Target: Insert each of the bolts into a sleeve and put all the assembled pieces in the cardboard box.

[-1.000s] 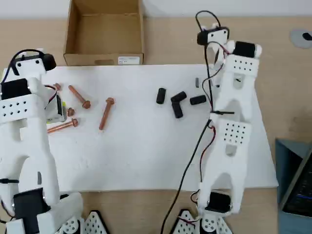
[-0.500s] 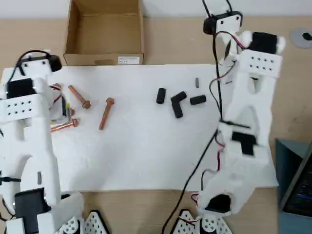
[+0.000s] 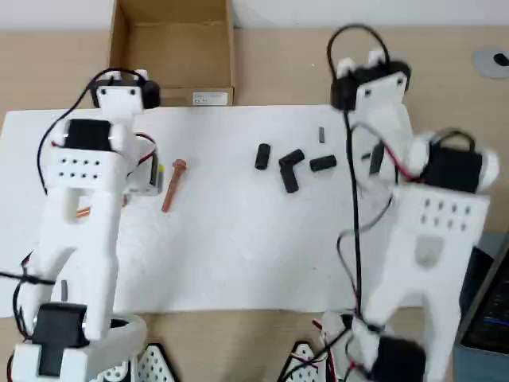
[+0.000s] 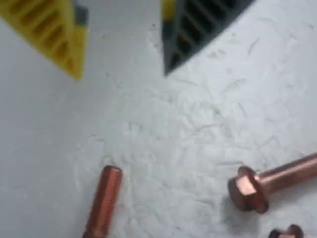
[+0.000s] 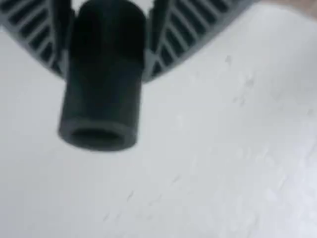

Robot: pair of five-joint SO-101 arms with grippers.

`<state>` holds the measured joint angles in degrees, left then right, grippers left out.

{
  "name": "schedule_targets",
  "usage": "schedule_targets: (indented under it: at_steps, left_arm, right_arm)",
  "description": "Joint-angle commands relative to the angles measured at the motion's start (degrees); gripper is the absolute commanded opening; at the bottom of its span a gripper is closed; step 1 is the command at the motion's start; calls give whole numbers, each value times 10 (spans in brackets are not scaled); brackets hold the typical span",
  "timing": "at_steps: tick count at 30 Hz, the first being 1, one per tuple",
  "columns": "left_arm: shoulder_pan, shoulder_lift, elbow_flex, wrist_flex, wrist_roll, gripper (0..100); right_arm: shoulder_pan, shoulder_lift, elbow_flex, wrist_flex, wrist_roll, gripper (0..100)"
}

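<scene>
Copper bolts lie on the left of the white mat (image 3: 238,255): one (image 3: 173,185) just right of my left arm, another (image 3: 82,212) poking out from under it. My left gripper (image 4: 121,72) hangs open just above the mat, nothing between its fingers, with a flanged bolt (image 4: 262,183) and a bolt shank (image 4: 104,203) close by. Several black sleeves (image 3: 290,169) lie loose at the mat's middle. My right gripper (image 5: 106,64) is shut on a black sleeve (image 5: 101,94), held above bare mat with its open end showing. The cardboard box (image 3: 159,97) stands behind the mat.
A small grey piece (image 3: 321,135) lies on the mat behind the sleeves. A laptop (image 3: 485,302) sits at the right edge of the table and a grey disc (image 3: 493,60) at the far right. My right arm's white links overhang the mat's right side.
My left arm has shifted right over the bolts and now covers most of them. My right arm has swung to the right and risen. The loose sleeves have not moved.
</scene>
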<state>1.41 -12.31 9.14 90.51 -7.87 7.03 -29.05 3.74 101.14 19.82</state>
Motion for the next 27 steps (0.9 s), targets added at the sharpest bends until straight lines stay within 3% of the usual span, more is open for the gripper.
schedule_targets:
  at_steps: [1,10,18,27]
  left_arm:
    - [10,39,-49,-15,17,117]
    - [11,223,-211,-13,16,118]
    - [24,349,-298,-13,4,119]
    - [52,457,-389,-24,2,121]
  right_arm:
    - [4,-96,84,6,0,10]
    - [7,-237,241,-29,0,10]
    - [54,-247,282,-60,5,10]
    - [56,-247,295,-79,5,10]
